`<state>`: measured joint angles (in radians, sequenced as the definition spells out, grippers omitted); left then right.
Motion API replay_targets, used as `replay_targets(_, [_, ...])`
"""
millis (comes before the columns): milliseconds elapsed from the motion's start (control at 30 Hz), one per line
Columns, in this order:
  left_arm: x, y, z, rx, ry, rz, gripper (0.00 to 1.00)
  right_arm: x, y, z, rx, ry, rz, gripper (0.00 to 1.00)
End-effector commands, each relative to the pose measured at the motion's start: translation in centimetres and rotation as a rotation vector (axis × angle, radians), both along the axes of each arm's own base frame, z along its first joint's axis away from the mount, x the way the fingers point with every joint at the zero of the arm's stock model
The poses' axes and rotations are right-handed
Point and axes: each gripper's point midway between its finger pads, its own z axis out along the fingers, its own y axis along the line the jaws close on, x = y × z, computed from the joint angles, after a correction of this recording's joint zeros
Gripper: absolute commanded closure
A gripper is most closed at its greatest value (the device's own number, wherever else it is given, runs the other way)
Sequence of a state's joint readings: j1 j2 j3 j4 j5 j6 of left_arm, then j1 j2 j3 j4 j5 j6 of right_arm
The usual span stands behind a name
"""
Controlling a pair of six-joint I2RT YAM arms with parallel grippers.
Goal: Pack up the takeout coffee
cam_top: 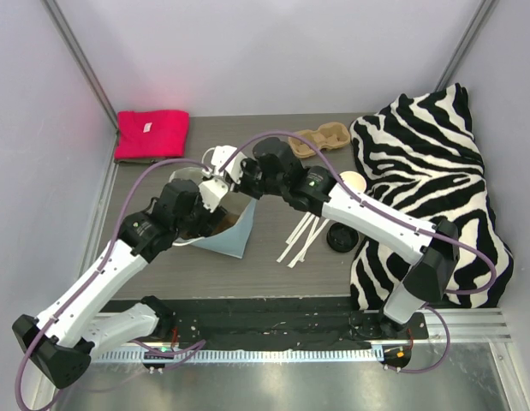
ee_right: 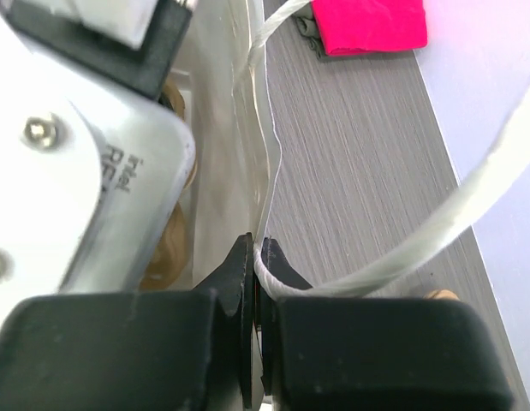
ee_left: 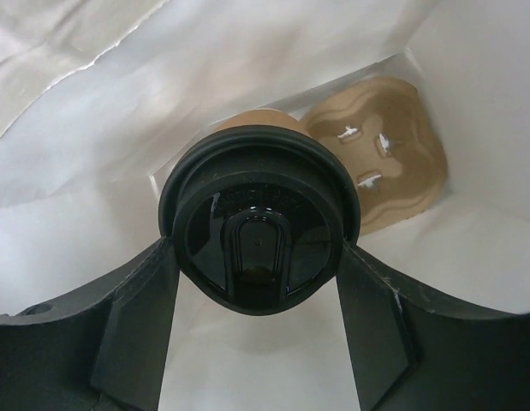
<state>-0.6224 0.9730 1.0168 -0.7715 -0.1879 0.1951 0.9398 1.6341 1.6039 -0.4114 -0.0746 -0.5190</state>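
Observation:
In the left wrist view the takeout coffee (ee_left: 260, 223), a tan cup with a round black lid, sits between my left gripper's (ee_left: 258, 248) fingers. Both fingers press the lid's sides, inside the light blue paper bag (ee_left: 93, 103). A brown pulp carrier (ee_left: 389, 158) lies at the bag's bottom beyond the cup. In the top view the bag (cam_top: 235, 235) lies left of centre, and my left gripper's fingers and the cup are hidden inside it. My right gripper (ee_right: 258, 253) is shut on the bag's rim and white handle (ee_right: 470, 214), and it is at the bag's mouth in the top view (cam_top: 230, 175).
A second pulp carrier (cam_top: 320, 137) lies at the back. A lidless cup (cam_top: 352, 181), a loose black lid (cam_top: 342, 237) and white sticks (cam_top: 300, 238) lie right of the bag. A zebra cloth (cam_top: 427, 171) fills the right side. A pink cloth (cam_top: 151, 134) is back left.

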Motion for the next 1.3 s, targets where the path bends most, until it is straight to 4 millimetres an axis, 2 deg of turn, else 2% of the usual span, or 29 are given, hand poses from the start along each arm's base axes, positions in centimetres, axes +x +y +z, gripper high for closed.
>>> replay_targets(0, [-1.0,-0.9,1.2,-0.070,-0.004,-0.047,0.67,0.2,-0.7,2.0,0.016,-0.112,-0.005,0.99])
replay_targets(233, [-2.5,-0.5,2.6,-0.112,0.030,-0.048,0.67,2.8,-2.1,1.8,0.000,-0.188,-0.051,0.99])
replay_targets(433, [-2.0,-0.9,3.6,-0.223,0.088,0.061,0.68,2.3,-2.4,2.0,0.015,-0.156,-0.051,0.99])
replay_targets(533, [-2.2,-2.0,4.4,-0.316,0.099,0.036,0.68,2.3,-2.5,1.7,0.011,-0.136,-0.061,0.99])
replay_targets(667, [-2.2,-2.2,5.0,-0.345,0.070,0.028,0.69,2.6,-2.8,1.6,0.024,-0.095,-0.080,0.99])
replay_targets(867, [-0.6,-1.8,4.2,-0.321,0.055,0.099,0.74,2.0,-1.9,2.7,0.066,-0.063,-0.053,0.99])
replay_targets(967, [0.0,-2.4,3.7,-0.339,0.066,0.107,0.74,1.4,-1.2,3.3,0.081,-0.054,-0.040,0.99])
replay_targets(1100, [1.2,-3.3,3.2,-0.353,0.046,0.093,0.77,-0.3,-0.4,2.8,0.077,-0.033,-0.008,0.99])
replay_targets(1167, [1.2,-3.8,2.5,-0.365,0.053,0.066,0.77,-0.7,-0.3,2.6,0.077,-0.021,-0.010,0.99])
replay_targets(1267, [1.6,-4.4,2.6,-0.397,0.042,0.060,0.77,-1.1,-0.3,2.3,0.068,-0.016,-0.022,0.99])
